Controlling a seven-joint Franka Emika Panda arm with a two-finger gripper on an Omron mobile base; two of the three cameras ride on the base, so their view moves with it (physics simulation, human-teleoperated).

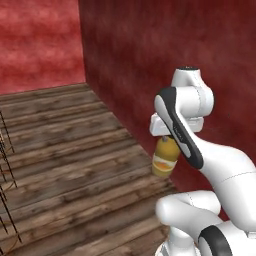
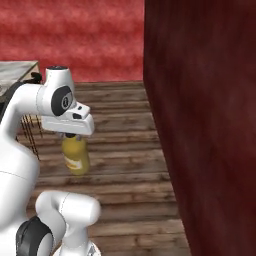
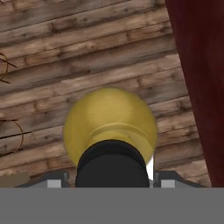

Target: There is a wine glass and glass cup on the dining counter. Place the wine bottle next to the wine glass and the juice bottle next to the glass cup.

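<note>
Yellow-orange and hanging in mid-air, the juice bottle (image 1: 165,159) dangles upright beneath the white arm, carried clear above the wooden plank floor (image 1: 75,150). The claw (image 1: 165,136) is clenched on the bottle's top, gripping it by the black cap (image 3: 111,164), and in the hand view that cap sits right between the two dark fingertips with the rounded golden shoulders bulging out beyond it. From the right base view the bottle (image 2: 75,156) hangs just under the white hand, its orange-and-white label showing low on the body. A dark red wall (image 2: 205,125) stands close beside it on the right side. Far off at the left edge of that view, a corner of the marbled worktop (image 2: 17,70) peeks in
</note>
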